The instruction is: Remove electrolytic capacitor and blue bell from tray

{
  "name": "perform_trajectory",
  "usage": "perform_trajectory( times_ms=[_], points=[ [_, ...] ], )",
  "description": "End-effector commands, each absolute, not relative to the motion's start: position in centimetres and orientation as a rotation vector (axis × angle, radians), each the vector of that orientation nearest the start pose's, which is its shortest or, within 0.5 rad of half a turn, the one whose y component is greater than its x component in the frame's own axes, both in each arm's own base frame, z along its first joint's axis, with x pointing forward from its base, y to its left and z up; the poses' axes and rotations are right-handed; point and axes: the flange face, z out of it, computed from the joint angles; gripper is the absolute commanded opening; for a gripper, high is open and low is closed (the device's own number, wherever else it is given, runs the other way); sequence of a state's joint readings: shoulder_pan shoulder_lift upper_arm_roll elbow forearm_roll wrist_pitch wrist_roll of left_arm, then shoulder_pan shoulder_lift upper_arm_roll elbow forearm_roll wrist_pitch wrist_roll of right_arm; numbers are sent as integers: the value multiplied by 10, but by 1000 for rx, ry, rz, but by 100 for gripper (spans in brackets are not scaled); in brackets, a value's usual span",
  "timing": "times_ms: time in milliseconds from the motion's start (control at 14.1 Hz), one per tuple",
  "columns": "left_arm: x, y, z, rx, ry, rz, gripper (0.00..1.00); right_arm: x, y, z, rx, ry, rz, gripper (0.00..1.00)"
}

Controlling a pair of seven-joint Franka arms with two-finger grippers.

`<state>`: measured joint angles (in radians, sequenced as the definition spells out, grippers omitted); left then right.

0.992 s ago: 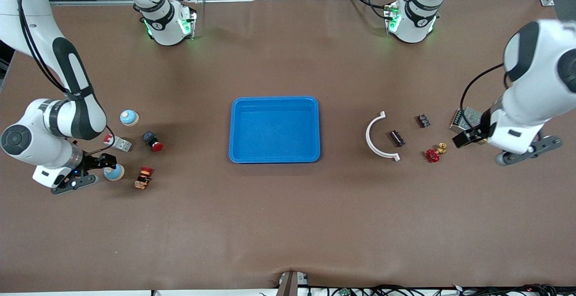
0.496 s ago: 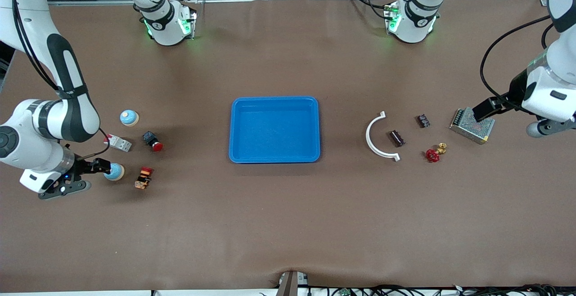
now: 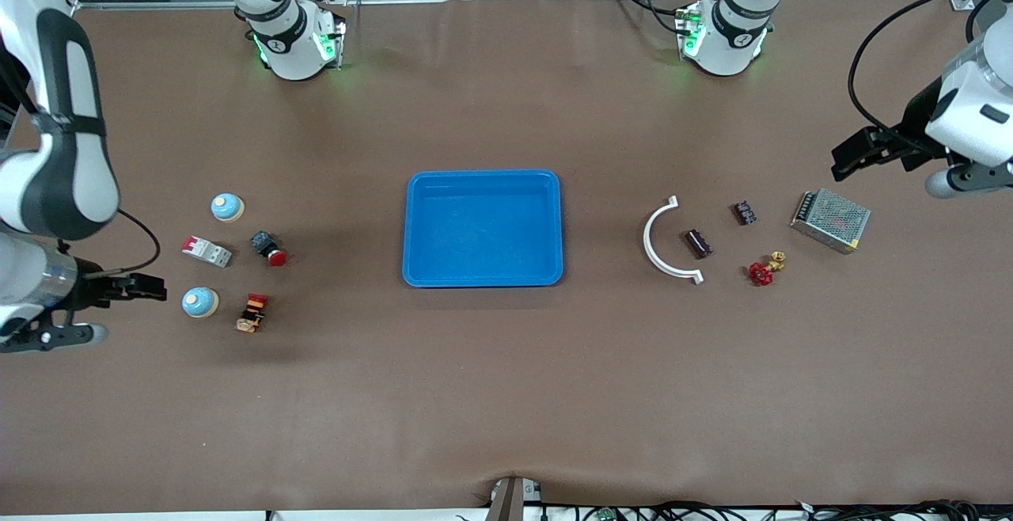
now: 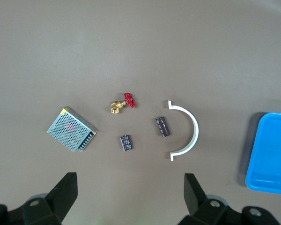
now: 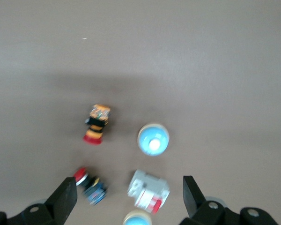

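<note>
Flanking blue tray [image 3: 483, 228]: left gripper [image 3: 856, 152] and right gripper [image 3: 136, 289], both spread wide, empty, above cluttered table ends.

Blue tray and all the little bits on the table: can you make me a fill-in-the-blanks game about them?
1. The blue tray in the middle of the table holds ____.
2. The number of round blue bells, one and another, is ____.
3. The white curved piece lies between the tray and the dark ____.
4. The left claw and the right claw are both ____.

Missing words: nothing; two; capacitor; open
</note>
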<state>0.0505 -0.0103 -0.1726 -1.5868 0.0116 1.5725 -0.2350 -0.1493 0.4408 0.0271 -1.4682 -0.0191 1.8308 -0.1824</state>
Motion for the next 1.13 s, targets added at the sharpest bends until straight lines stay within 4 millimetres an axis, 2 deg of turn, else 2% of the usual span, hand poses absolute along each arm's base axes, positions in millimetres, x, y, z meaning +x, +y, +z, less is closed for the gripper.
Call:
perform_trajectory(
  times_ms=[0, 142, 354, 496, 567, 708, 850, 1062],
  points=[
    [520, -72, 630, -3137, -136, -41, 100, 662, -83, 442, -3086, -3, 144, 100],
    [516, -69, 635, -3138, -135, -53, 100, 659, -96, 446, -3037, 53, 126, 100],
    [512, -69, 642, -3139, -119, -70, 100, 660, -96, 459, -3054, 17, 74, 100],
    [511, -70, 643, -3141, -114, -72, 100, 652, -66, 493, -3114, -59, 29, 100],
    [511, -70, 643, -3141, -114, -72, 100, 647, -62, 506, -3119, -11, 25, 100],
    [512, -70, 642, -3142, -112, -70, 100, 637, -53, 518, -3112, 153, 68, 100],
    [515, -70, 642, -3142, -111, -75, 100, 633, -33, 526, -3112, 182, 74, 100],
    [517, -70, 645, -3136, -123, -112, 100, 629, -22, 536, -3107, 210, 73, 100]
  ],
)
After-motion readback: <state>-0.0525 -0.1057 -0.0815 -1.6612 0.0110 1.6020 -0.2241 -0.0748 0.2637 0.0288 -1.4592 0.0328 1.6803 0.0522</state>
